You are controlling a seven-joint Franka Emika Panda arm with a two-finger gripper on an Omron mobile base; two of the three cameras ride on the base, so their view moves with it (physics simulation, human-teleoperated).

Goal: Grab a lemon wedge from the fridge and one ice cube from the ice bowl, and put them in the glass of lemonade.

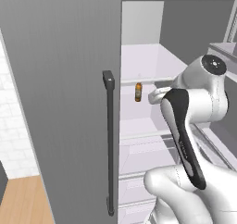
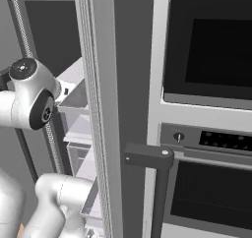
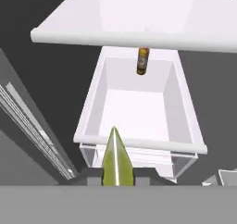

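Observation:
The lemon wedge (image 3: 115,159), yellow-green and pointed, stands up between the dark fingertips of my gripper (image 3: 116,176), which is shut on it. In the hand view the wedge hangs in front of a white shelf (image 3: 139,121) of the fridge. The fridge (image 1: 60,102) stands open, and its white shelved interior (image 1: 143,61) shows past the grey door. My hand (image 1: 157,96) reaches in at the middle shelf. The ice cube, ice bowl and glass of lemonade are out of view.
A brown bottle (image 1: 138,92) (image 3: 143,61) stands at the back of the shelf. The left door's long dark handle (image 1: 110,144) is close to my arm. The right door's edge (image 2: 98,109) stands beside the black microwave (image 2: 211,45) and oven (image 2: 211,193).

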